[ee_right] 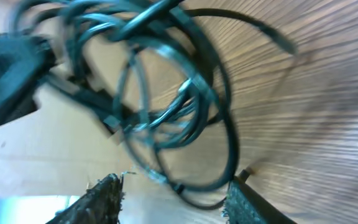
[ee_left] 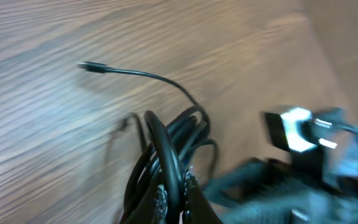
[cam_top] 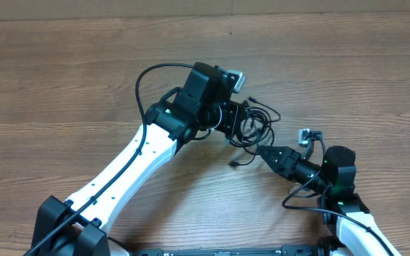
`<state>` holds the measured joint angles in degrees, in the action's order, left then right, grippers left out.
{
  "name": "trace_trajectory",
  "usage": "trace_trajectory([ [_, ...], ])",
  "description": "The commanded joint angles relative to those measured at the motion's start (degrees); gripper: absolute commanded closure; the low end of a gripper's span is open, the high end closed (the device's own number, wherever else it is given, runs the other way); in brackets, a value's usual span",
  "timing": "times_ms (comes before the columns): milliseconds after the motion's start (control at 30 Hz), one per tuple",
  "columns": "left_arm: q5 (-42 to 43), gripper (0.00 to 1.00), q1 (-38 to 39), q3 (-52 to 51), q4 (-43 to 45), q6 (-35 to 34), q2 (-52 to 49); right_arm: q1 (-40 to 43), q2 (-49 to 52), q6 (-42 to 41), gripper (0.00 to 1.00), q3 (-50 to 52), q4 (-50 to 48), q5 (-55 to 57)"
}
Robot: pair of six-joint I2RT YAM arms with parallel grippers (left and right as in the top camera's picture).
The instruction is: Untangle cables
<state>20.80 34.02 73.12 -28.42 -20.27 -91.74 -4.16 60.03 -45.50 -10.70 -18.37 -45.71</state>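
Overhead puts the cables point(cam_top: 256, 122) between your grippers: left gripper point(cam_top: 242, 126) clamped tight on them, right gripper point(cam_top: 260, 151) parted and empty, loops lying straight ahead of it.

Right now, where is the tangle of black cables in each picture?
Overhead: the cables sit just right of the middle of the picture.
Left wrist: the cables are at the bottom middle, with one plug end reaching up and left.
Right wrist: the cables are a big blurry tangle filling the top and middle.
Shared landmark: the wooden table lies under them in every view.
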Motion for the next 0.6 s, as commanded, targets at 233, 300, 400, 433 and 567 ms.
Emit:
trace_trajectory([
  [233,-2.19,0.96,-0.37,0.96,-6.25,18.16,1.46,0.09,0.13,0.15,0.41,0.22,-14.34,-13.84],
  [300,3.26,0.96,-0.39,0.96,-7.80,23.28,1.46,0.09,0.15,1.27,0.33,0.22,-19.50,-13.92],
  [400,8.87,0.96,-1.07,0.96,-9.55,26.69,1.46,0.09,0.15,7.17,0.31,0.22,-23.89,-13.33],
  [433,9.55,0.96,-1.33,0.96,-10.01,27.04,1.46,0.07,0.15,8.04,0.31,0.22,-23.96,-12.13],
  [567,16.63,0.96,-3.10,0.96,-10.60,27.89,1.46,0.07,0.15,8.15,0.31,0.22,-23.67,-8.13],
])
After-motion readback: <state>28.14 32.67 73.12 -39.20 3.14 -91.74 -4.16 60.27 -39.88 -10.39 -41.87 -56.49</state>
